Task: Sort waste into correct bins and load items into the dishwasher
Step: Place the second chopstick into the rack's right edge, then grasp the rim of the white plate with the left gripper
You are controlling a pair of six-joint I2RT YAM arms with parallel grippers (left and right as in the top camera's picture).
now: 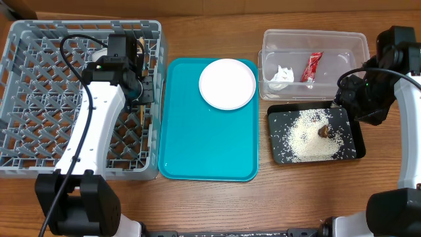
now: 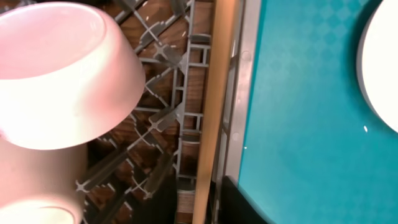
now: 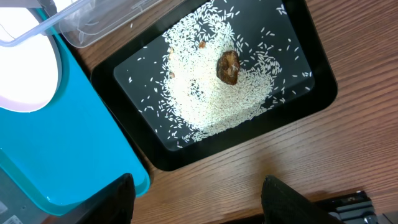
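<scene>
Wooden table [image 1: 296, 197] is carrying everything. Left end effector [image 1: 139, 87] is hovering at the dish rack's [image 1: 26, 39] right wall beside a chopstick [image 2: 210, 106]; it is opening, not gripping. Right end effector [image 3: 198, 190] is hanging released and empty near the black tray [image 1: 352, 141]. White plate [image 1: 227, 83] is sitting upper right on the teal tray [image 1: 197, 145]. It is looking stiff, glossy, probably slippery and breakable, so pinching its rim seems safest.

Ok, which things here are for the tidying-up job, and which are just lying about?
For the job: grey dish rack, pink bowl, chopstick, white plate, clear tub, red wrapper, tissue, black tray, rice, brown lump.

Just lying about: teal tray, though the plate sits on it.
</scene>
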